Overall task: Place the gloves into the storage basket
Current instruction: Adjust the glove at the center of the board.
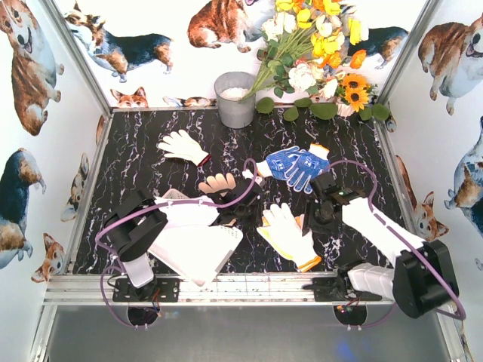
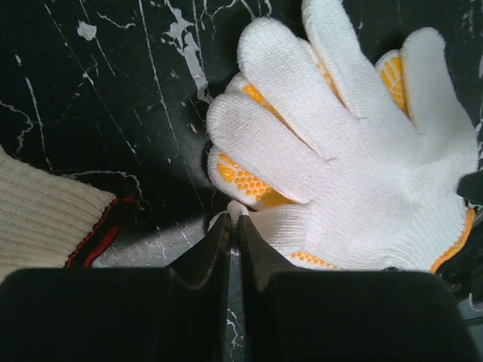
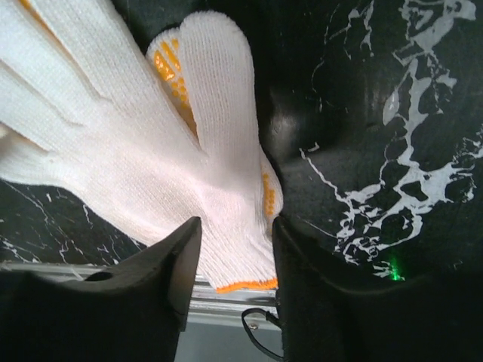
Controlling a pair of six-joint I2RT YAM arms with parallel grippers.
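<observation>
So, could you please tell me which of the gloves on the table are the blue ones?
The two blue gloves with white markings, lying right of centre on the marble table; every other glove is white, cream or tan.

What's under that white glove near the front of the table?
An orange-dotted glove peeks out beneath the white glove, between its fingers. Most of it is covered, so its outline is hidden.

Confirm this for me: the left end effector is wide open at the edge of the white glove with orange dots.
Not right. The left end effector is shut, not open, at the edge of the white glove with orange dots. The left wrist view shows its fingers pressed together, with a bit of white fabric seemingly pinched at the tips.
</observation>
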